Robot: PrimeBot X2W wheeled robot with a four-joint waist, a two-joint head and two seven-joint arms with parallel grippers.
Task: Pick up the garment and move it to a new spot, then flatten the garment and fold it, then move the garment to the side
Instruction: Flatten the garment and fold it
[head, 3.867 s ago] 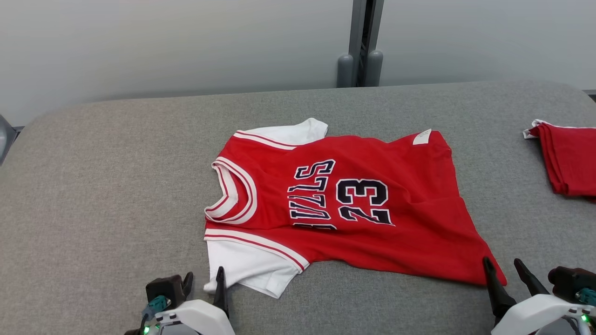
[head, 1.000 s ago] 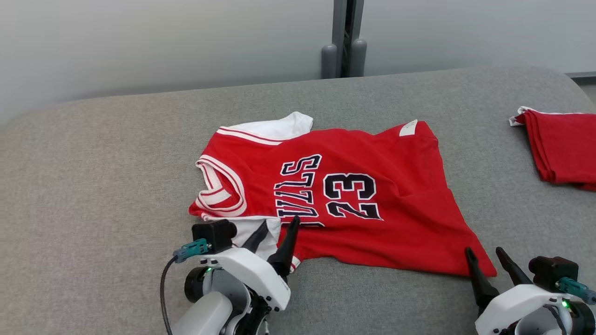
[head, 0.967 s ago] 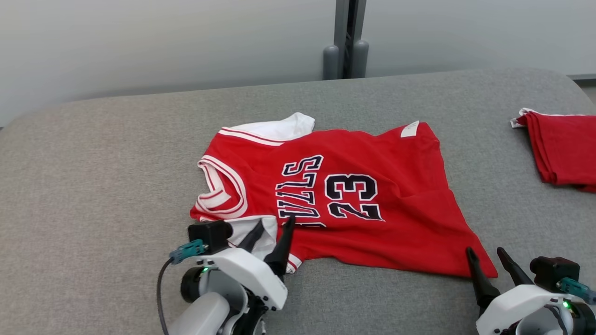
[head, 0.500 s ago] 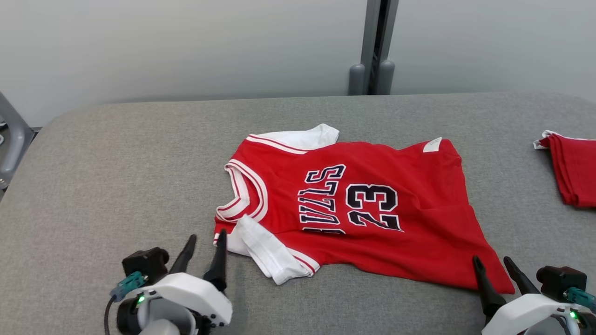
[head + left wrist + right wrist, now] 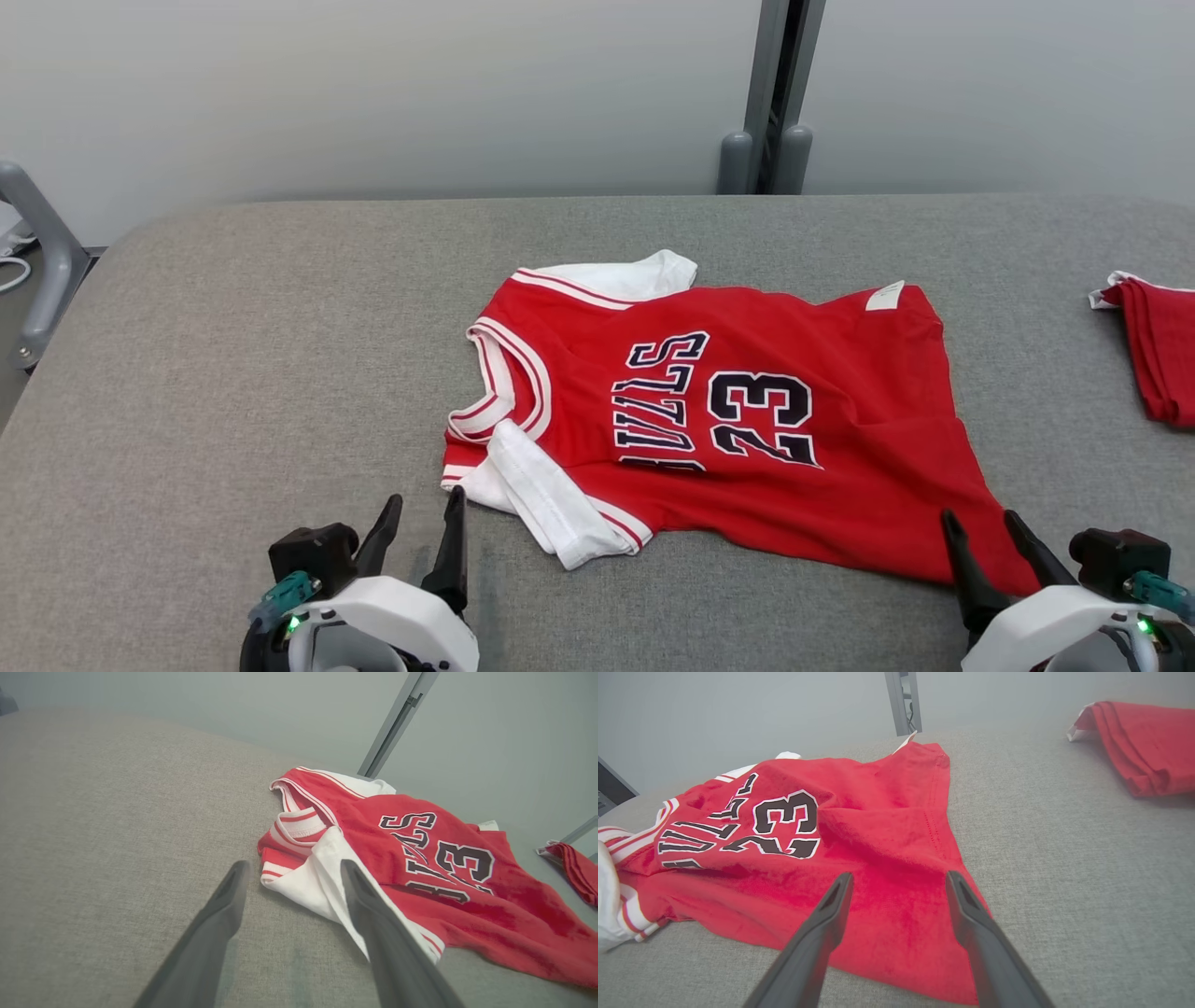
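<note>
Garment: The red jersey (image 5: 747, 411) lies print-up at the middle of the counter (image 5: 233, 373), collar left, hem right. It is not yet flat.
Near sleeve: The white near sleeve (image 5: 551, 499) is doubled over on itself at the near left corner.
Hem corner: The near right hem corner (image 5: 990, 551) flares toward the near edge, and creases cross the lower body.
Left claw: The left claw (image 5: 426, 497) has its jaws spread fully and holds nothing. It sits just near-left of the doubled sleeve, apart from it.
Right claw: The right claw (image 5: 978, 515) has its jaws spread fully and holds nothing. Its tips stand at the hem corner. Contact cannot be told.
Risk, sleeve: A fold made now would likely trap the doubled sleeve and leave a lump.
Risk, pinch: A shallow pinch may take one layer only, so the body would drag and bunch.
Risk, pull: Uneven pull between the claws may skew the jersey.
Surroundings: A folded red cloth (image 5: 1162, 359) lies at the right edge, well apart. A grey post (image 5: 770, 93) stands beyond the far edge.
Obstruction: The folded cloth takes up part of the right side, limiting placement there.
</note>
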